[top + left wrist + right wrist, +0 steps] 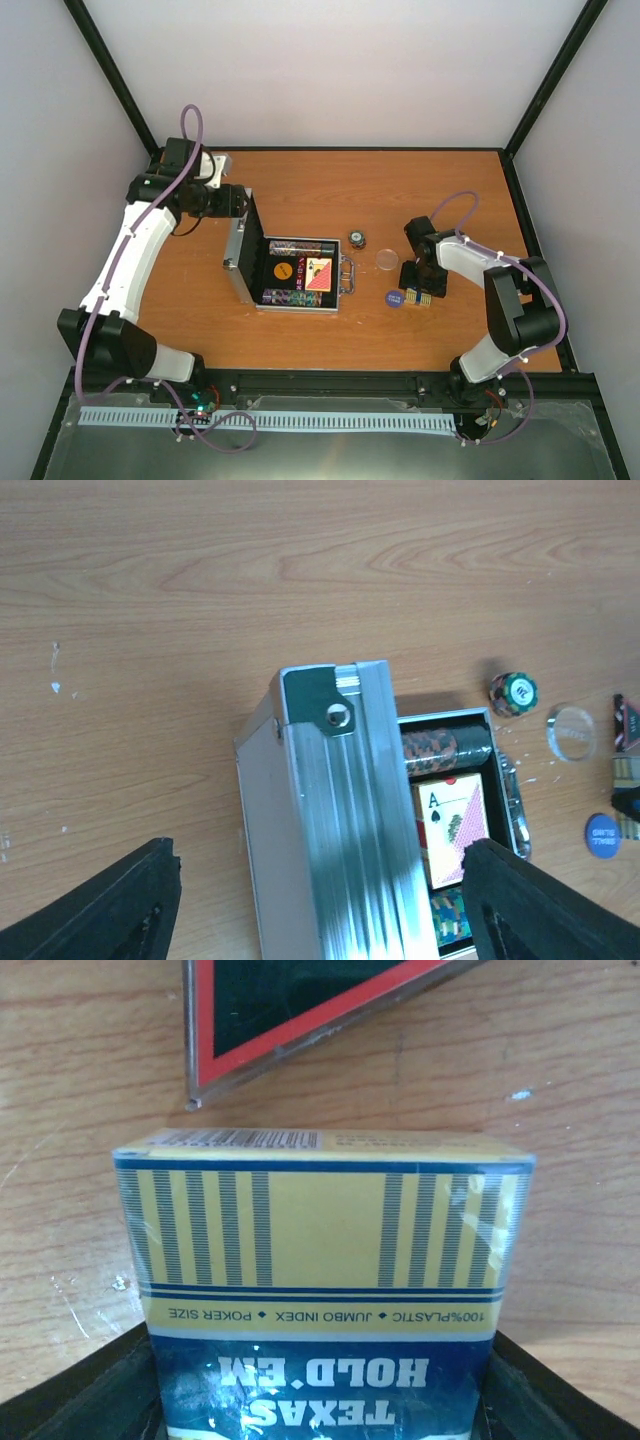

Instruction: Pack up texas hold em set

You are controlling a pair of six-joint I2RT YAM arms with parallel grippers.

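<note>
Wooden table (330, 190): case (340, 810) lid between spread left claw (322, 855); blue deck (320, 1230) inside right claw (320, 1360), cannot tell if clamped.

Left wrist view: case (440, 718) ran off the bottom edge. Raised lid (340, 810) hid the left part of its inside. Left fingers (100, 905) showed only as dark tips in the bottom corners. Deck (626, 772) and triangular button (627, 720) were sliced by the right edge. Lettering on blue button (603, 835) was too small to read.

Right wrist view: deck cut at the bottom, triangular button at the top. Right fingers (80, 1400) were mere slivers; contact with the deck could not be told.

Top view: chips (357, 238) were too small to count.
</note>
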